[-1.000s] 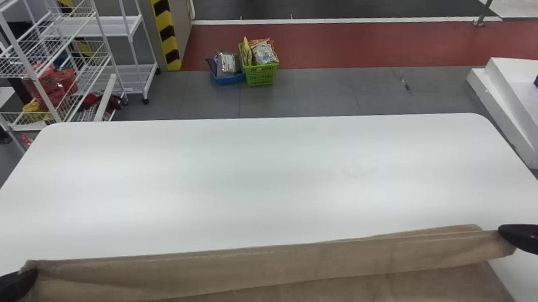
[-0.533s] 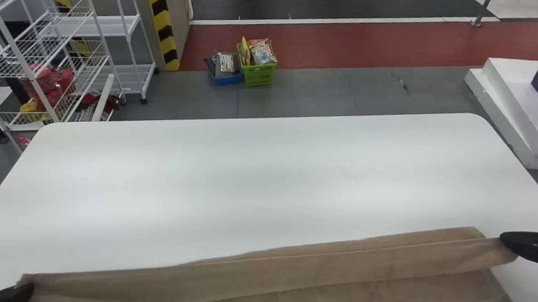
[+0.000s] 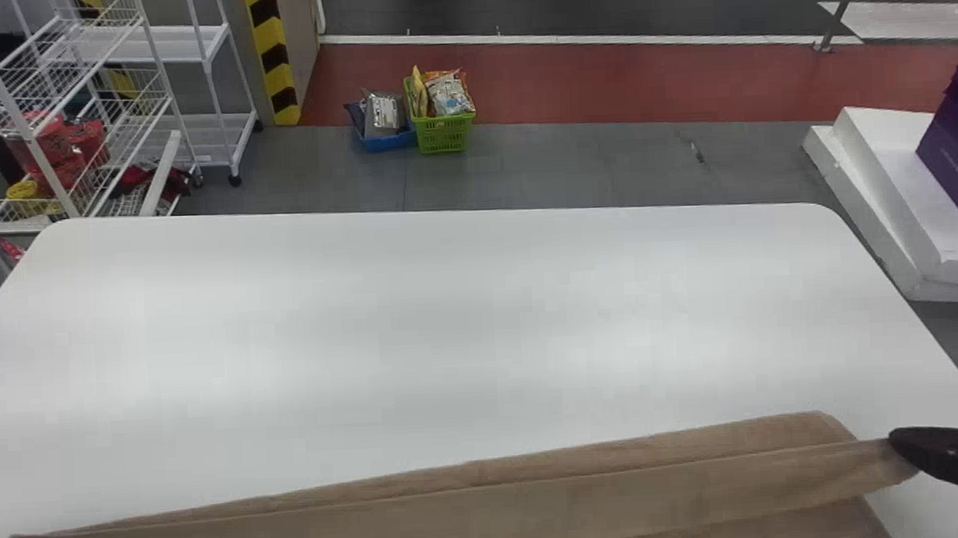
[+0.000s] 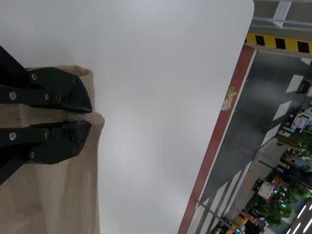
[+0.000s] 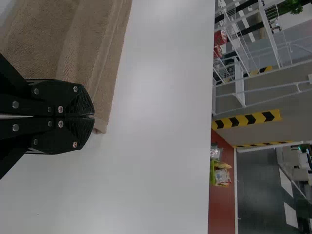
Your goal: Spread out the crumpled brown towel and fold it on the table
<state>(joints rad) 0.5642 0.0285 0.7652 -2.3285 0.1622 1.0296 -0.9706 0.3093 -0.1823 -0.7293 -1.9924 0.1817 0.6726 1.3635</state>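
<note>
We likely fold now: black two-fingered left gripper (image 4: 90, 117) and black right gripper (image 5: 92, 117) clamp brown fabric towel (image 3: 458, 520) at near side of smooth white table (image 3: 449, 327). Next, we need edges squared before letting go.

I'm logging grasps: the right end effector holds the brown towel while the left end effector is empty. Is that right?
Not quite: the left end effector is not empty; the left wrist view shows the brown towel pinched between its fingers. The right end effector does hold the towel.
</note>
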